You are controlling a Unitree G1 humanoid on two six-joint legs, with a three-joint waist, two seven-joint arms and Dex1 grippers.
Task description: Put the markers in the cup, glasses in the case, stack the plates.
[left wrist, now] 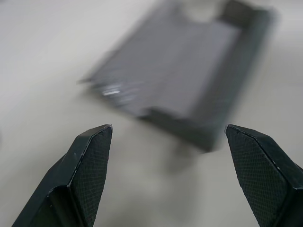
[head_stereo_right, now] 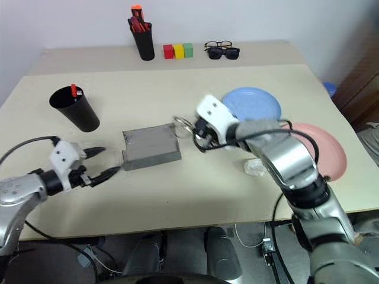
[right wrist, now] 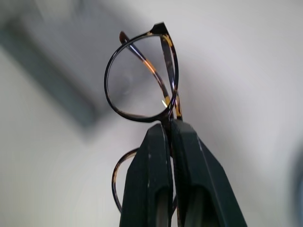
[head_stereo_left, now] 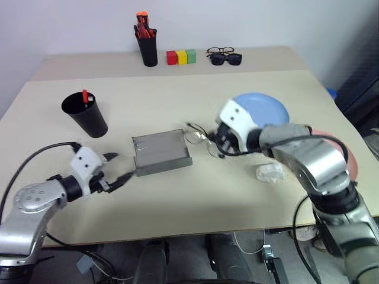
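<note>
Both head views look forward and down over the beige tabletop (head_stereo_left: 177,207), sharing nearly the whole scene. The left wrist view faces the flat grey hard-shell case (left wrist: 189,80) from close by. The right wrist view sits right behind the thin wire-frame glasses (right wrist: 142,80).

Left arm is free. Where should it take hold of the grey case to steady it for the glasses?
Probably the case at its near left corner: the left gripper is open right beside it, low over the table. The walls are thin and upright, so pinching one rim suits better than spanning the body, leaving the open tray clear for the glasses.
</note>
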